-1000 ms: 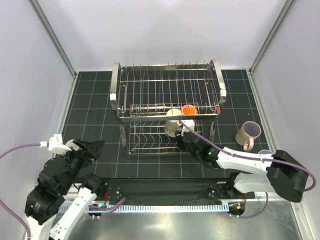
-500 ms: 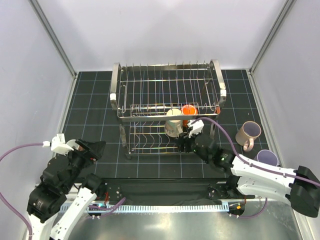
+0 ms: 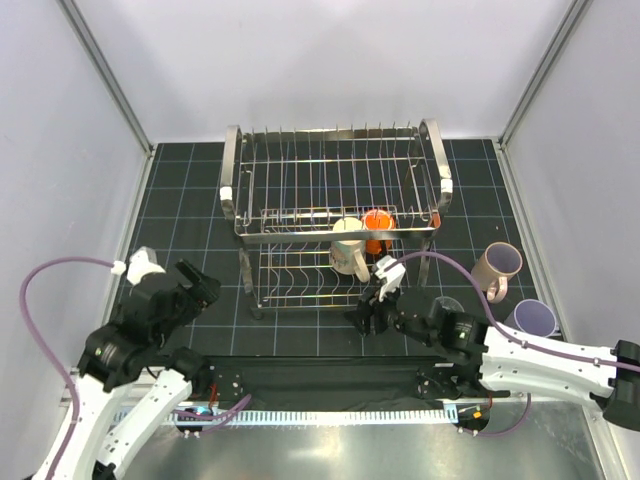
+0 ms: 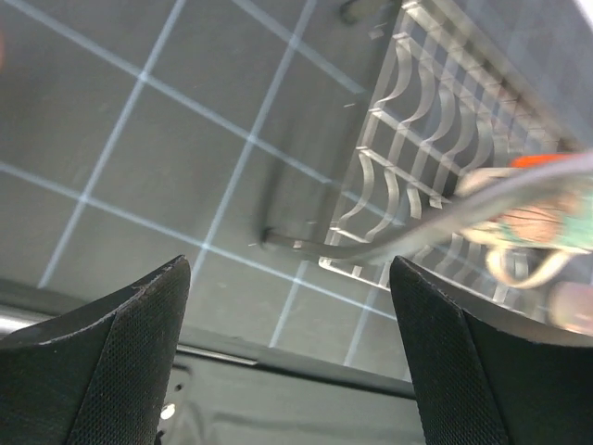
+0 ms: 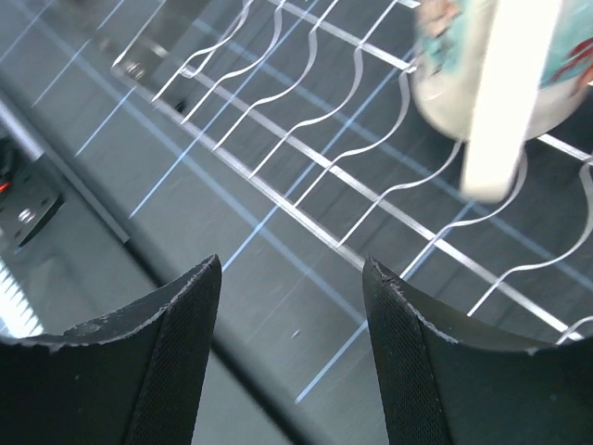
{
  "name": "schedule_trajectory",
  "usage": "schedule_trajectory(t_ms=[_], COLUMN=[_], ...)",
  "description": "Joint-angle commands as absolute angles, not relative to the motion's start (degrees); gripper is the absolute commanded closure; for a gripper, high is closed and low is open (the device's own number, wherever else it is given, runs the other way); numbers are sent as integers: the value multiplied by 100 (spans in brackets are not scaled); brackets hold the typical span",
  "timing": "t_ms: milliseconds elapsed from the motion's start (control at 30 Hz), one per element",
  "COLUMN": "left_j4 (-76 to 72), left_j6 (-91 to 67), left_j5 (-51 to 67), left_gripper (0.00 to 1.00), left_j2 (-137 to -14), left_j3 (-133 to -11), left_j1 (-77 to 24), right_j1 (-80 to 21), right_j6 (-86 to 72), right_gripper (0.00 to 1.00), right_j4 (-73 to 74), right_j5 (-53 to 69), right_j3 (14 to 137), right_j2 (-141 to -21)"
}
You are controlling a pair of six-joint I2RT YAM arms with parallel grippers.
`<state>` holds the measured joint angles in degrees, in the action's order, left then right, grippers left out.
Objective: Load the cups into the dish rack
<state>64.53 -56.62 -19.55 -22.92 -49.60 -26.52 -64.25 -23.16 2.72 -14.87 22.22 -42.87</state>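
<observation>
Okay, top view first: dish rack mid-mat, w/ the cream mug sitting on the lower tier and the small orange cup just beside it, so 2 cups look loaded. Over on the right, the beige-pink mug and lavender tumbler stand on the mat, well apart from the rack, so those are left to do. A faint ring by the right arm could be the clear glass tumbler, hard to tell; no salmon-pink mug spotted anywhere. Right gripper hovers just in front of the rack, left gripper off to the rack's left. Left wrist cam: fingers spread wide, nothing between, rack corner ahead, blurry colours at the right edge I can't read. Right wrist cam: fingers apart & empty too, cream mug cut off at the top, smeared by blur.
</observation>
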Motion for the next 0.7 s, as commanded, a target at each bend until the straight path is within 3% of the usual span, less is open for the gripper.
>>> schedule_trajectory(t_ms=[0,233,467,600,667], left_j4=[6679,6899,6549,5934,5697], left_j6=[-5616,-5493,-5301,-4809,-4476], left_j5=[-2372,-3242,-3243,-2797,-1674], left_gripper=[14,12,12,14,14], left_j2=[-2941,-3594,-4420,-4851,-5131], left_j3=[-5343,-6003,-6100,-6021,-5942], left_j1=[-2663,-2663,-2514,-1410,-680], right_j1=[-6775,-7198,-7242,-7251,-7260], right_j6=[-2575,-2803,-2944,-3129,-3190], right_gripper=[36,36,36,36,36], right_j4=[615,1134,1257,923,835], right_j5=[-1484,-1758,-1644,-1319,-1222], right_j3=[2294,2250,2066,1890,1837], right_j2=[-3982,-3253,-2734,-2523,-2487])
